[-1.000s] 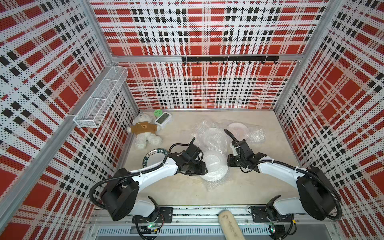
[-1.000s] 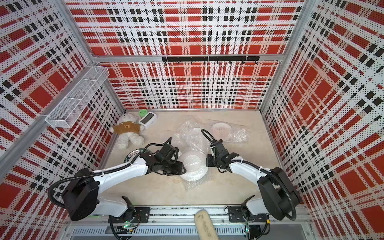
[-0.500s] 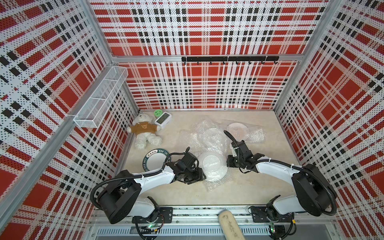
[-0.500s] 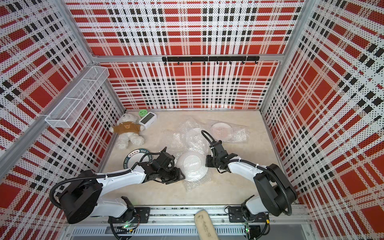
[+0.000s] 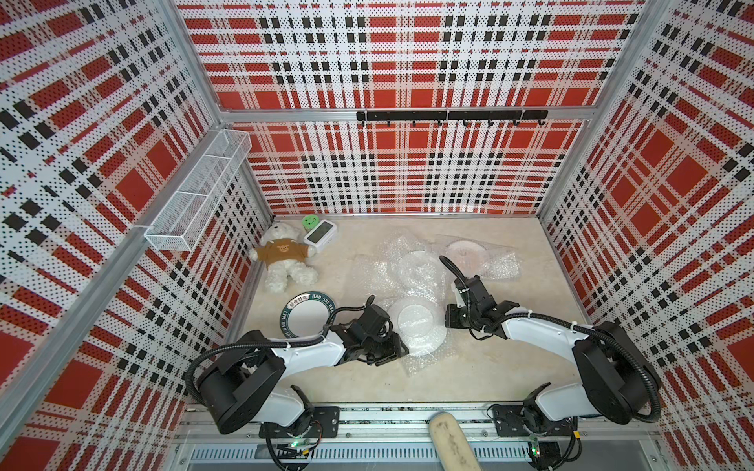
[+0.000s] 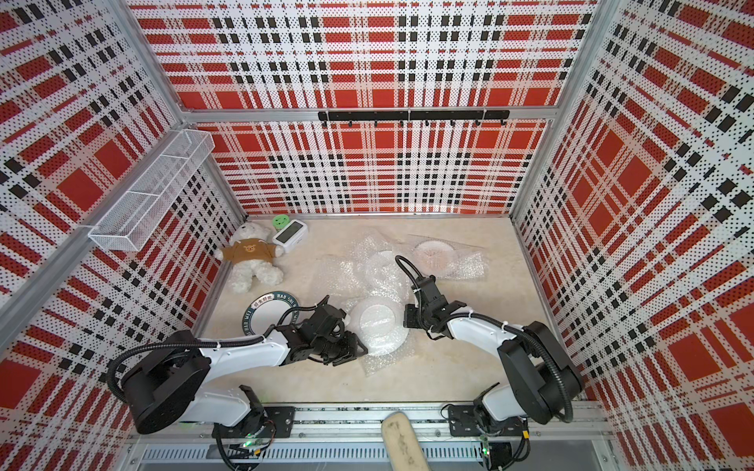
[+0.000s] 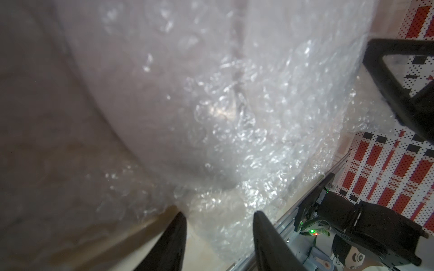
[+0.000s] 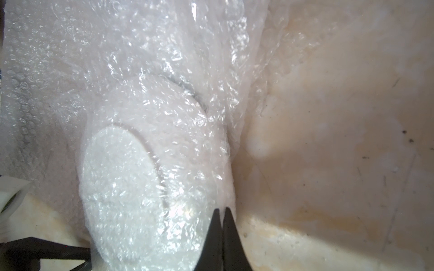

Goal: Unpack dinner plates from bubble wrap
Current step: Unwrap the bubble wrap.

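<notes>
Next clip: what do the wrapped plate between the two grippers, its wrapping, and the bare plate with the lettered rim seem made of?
The wrapped plate: likely glazed ceramic, smooth white, foot ring showing through; melamine possible. Its bubble wrap: thin clear plastic film, shiny, crinkled, studded with bubbles. The lettered-rim plate: probably glazed ware too, glossy white centre, dark printed band.

Near edge of bench (image 5: 469, 379) bare, right side bare too: open passage. Middle blocked by crumpled bubble wrap (image 5: 367, 277) and wrapped plate (image 5: 418, 326), flanked by left arm (image 5: 310, 352) and right arm (image 5: 538, 330). Left side crowded: lettered plate (image 5: 304, 322), teddy bear (image 5: 285, 261), small clock (image 5: 320, 234) in far corner.
</notes>
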You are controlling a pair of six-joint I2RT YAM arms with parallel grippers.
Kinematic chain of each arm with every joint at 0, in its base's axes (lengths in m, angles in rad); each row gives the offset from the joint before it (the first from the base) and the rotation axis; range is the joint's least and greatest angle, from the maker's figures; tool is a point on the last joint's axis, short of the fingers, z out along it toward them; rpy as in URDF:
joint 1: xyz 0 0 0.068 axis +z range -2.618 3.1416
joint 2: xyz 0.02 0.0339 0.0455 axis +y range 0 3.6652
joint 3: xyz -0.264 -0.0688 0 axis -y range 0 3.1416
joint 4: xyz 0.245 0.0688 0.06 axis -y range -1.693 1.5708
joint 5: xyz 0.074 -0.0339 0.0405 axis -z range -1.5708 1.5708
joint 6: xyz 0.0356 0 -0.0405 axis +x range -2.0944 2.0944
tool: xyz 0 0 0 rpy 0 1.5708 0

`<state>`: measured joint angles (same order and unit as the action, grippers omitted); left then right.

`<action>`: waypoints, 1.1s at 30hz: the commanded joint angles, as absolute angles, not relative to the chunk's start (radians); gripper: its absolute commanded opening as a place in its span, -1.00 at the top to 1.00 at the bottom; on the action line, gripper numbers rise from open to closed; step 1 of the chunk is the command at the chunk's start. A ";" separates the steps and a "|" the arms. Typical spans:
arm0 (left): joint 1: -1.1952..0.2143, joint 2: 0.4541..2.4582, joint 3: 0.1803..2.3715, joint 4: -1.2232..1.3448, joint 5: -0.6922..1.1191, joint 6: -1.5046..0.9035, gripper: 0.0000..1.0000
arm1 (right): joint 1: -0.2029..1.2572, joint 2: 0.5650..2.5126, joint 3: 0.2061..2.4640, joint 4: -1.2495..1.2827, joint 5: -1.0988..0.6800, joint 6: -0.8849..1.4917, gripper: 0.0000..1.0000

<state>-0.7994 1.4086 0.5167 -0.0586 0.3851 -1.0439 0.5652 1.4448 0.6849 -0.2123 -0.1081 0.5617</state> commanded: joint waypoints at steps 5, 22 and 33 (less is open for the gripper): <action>-0.823 1.473 0.473 0.102 0.336 -1.151 0.33 | 0.561 1.448 0.667 -0.183 -0.110 0.565 1.00; -0.808 1.358 0.616 -0.218 0.226 -1.041 1.00 | 0.560 1.384 0.633 -0.202 -0.099 0.566 0.69; -0.657 1.364 0.663 -0.345 0.282 -0.875 1.00 | 0.563 1.391 0.678 -0.254 -0.085 0.501 0.15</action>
